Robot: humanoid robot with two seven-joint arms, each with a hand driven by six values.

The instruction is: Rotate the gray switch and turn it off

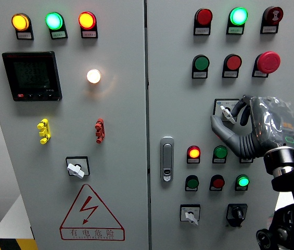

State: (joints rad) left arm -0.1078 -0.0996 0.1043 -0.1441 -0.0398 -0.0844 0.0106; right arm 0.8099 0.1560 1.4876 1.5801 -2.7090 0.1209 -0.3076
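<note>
The right hand (pixel 243 127) is reaching onto the gray switch (pixel 227 112) — the rotary knob just below the red mushroom button (pixel 268 62), on the right-hand door of the cabinet (pixel 126 130). Its fingers (pixel 220 126) are curling around the knob, seemingly pinching the lever, though the contact itself is partly hidden. The risk, I judge: the smooth, narrow plastic lever is offering little purchase, so the rubbery gray fingers could be slipping off mid-turn — or bumping the glossy round lamps (pixel 194 152) beneath the switch. The door is flat painted metal. The left hand is not showing.
</note>
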